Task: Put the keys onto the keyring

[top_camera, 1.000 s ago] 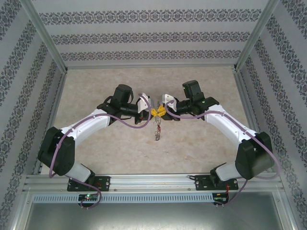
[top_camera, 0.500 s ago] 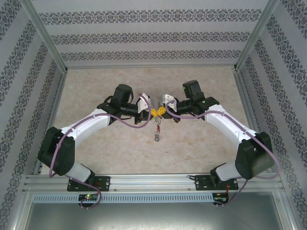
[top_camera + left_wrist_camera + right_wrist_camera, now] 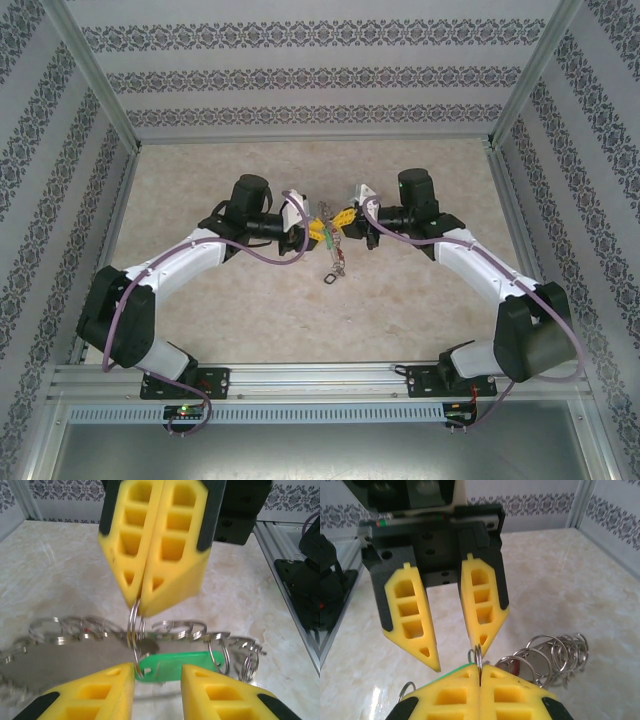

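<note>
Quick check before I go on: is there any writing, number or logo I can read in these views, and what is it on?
No readable text anywhere.
Green tag: no writing shows on its visible face.
Split ring pinched in the shut right hand: bare metal.
Yellow fingers of the open left hand: no marks.
Wallpaper: floral pattern only, no letters.

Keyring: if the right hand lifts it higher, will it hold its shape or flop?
Probably floppy: the keyring is many separate linked rings, splayed at different angles. It will likely swing and twist, since the right hand pinches just one thin split ring. It looks light for its spread, being thin wire, though the smooth metal may slip in the grip.
</note>
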